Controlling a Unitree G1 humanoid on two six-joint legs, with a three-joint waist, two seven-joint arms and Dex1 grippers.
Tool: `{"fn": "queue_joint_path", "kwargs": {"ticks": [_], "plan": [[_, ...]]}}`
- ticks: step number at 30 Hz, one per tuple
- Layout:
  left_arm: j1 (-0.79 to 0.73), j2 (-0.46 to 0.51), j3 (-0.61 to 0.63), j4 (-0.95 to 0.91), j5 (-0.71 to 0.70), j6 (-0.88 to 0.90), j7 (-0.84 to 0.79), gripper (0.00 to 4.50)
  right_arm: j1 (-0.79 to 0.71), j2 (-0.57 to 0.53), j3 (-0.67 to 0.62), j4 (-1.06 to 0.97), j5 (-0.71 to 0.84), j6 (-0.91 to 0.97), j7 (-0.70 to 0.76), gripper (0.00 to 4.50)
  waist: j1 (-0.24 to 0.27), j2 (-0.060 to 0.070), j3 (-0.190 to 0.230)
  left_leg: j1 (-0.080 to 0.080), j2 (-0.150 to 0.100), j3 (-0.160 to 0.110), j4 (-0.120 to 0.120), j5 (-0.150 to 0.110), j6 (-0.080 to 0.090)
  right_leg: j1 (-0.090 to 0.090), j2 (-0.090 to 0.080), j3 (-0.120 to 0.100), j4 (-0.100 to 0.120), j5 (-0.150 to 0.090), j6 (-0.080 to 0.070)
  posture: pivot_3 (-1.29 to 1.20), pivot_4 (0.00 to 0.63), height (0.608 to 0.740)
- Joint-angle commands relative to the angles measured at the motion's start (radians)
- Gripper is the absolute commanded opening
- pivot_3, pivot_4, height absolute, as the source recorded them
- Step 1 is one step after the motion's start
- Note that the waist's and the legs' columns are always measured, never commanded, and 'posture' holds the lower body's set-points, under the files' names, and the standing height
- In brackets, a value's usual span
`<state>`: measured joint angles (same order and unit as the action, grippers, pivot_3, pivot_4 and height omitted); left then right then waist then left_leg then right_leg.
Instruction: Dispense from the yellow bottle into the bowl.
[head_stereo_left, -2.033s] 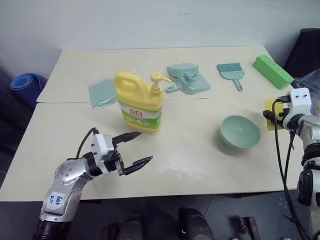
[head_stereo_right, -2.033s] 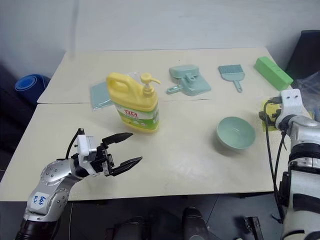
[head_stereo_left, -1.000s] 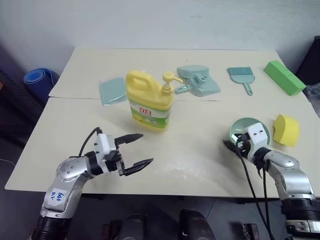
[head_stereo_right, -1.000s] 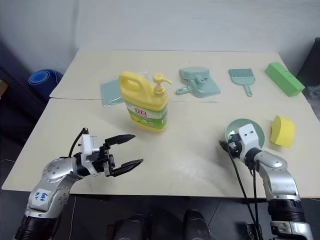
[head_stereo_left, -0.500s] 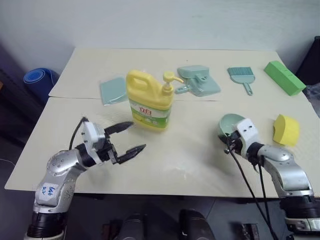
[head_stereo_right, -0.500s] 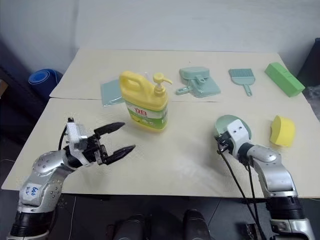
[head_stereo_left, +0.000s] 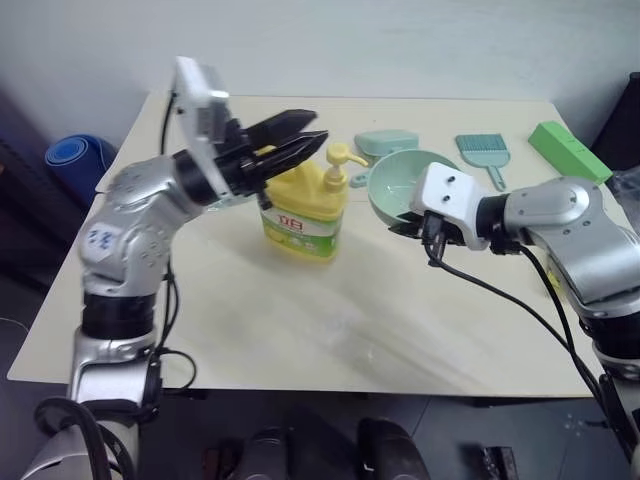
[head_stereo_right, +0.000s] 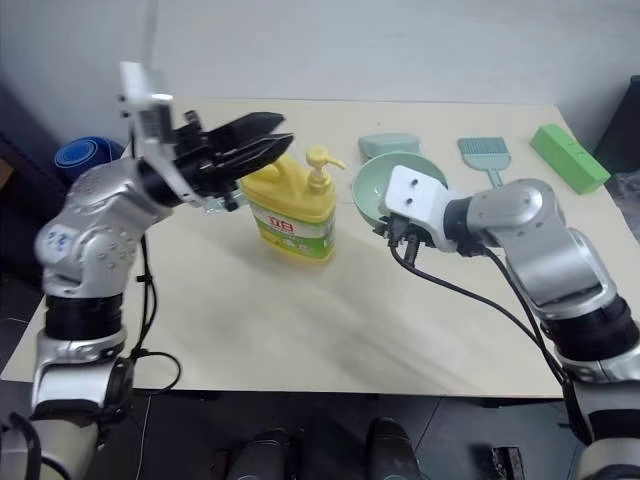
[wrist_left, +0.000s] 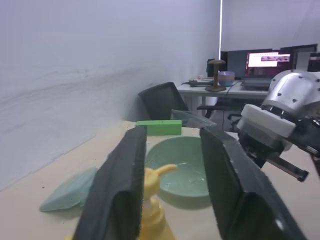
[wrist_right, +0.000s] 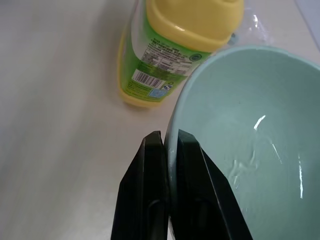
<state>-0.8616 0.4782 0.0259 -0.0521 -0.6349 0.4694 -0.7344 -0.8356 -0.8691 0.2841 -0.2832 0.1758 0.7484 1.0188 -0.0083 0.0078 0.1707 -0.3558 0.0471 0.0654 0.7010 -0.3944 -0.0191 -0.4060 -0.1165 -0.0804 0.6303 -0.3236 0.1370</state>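
Observation:
The yellow bottle stands upright mid-table, its pump top pointing right. My left gripper hovers just above the bottle's handle and pump. In the left wrist view its fingers stand apart with nothing between them, and the pump head lies below the gap. My right gripper is shut on the rim of the pale mint-green bowl. It holds the bowl in the air, tilted, just right of the pump spout.
A mint dustpan lies partly hidden behind the bowl. A small brush and a green block sit at the far right of the table. A blue roll lies on the floor at the left. A black cable hangs from my right wrist.
My left gripper rose from near the table to above the bottle and its fingers narrowed. My right gripper lifted the bowl off the table and carried it left, up beside the pump.

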Motion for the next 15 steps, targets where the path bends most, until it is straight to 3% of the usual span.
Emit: {"fn": "queue_joint_path", "kwargs": {"ticks": [1, 2, 3, 9, 15], "plan": [[-0.067, -0.045, -0.035, 0.069, 0.074, -0.050, 0.005, 0.52, -0.068, 0.019, 0.014, -0.019, -0.008, 0.037, 0.012, 0.00, -0.008, 0.000, 0.000, 0.000, 0.000, 0.000, 0.000, 0.000, 0.000, 0.000, 0.000, 0.000, 0.000, 0.000, 0.000, 0.00, 0.150, 0.740], [-0.085, -0.064, -0.045, 0.098, 0.096, -0.055, 0.020, 0.12, -0.082, 0.026, 0.022, -0.018, -0.006, 0.044, 0.016, 0.00, -0.013, 0.000, 0.000, 0.000, 0.000, 0.000, 0.000, 0.000, 0.000, -0.001, 0.000, 0.000, 0.000, 0.000, 0.000, 0.00, 0.150, 0.740], [-0.104, -0.085, -0.050, 0.126, 0.123, -0.068, 0.042, 0.03, -0.095, 0.034, 0.027, -0.020, -0.002, 0.050, 0.020, 0.00, -0.017, 0.000, 0.000, 0.000, 0.000, 0.000, 0.000, 0.000, 0.000, -0.001, 0.000, 0.000, 0.000, 0.000, 0.000, 0.00, 0.150, 0.740], [-0.159, -0.146, -0.059, 0.219, 0.220, -0.107, 0.082, 0.03, -0.138, 0.064, 0.035, -0.033, 0.015, 0.089, 0.033, 0.00, -0.026, -0.001, 0.001, -0.001, 0.000, 0.000, 0.000, 0.000, 0.000, -0.002, 0.000, 0.000, 0.002, 0.000, 0.000, 0.00, 0.150, 0.740], [-0.167, -0.144, -0.091, 0.253, 0.298, -0.044, 0.105, 0.03, -0.161, 0.103, 0.016, -0.041, 0.054, 0.143, 0.030, 0.00, -0.027, -0.002, 0.001, -0.001, 0.000, 0.000, 0.001, 0.000, 0.000, -0.003, 0.000, 0.000, 0.004, 0.000, 0.000, 0.00, 0.150, 0.740]]}}
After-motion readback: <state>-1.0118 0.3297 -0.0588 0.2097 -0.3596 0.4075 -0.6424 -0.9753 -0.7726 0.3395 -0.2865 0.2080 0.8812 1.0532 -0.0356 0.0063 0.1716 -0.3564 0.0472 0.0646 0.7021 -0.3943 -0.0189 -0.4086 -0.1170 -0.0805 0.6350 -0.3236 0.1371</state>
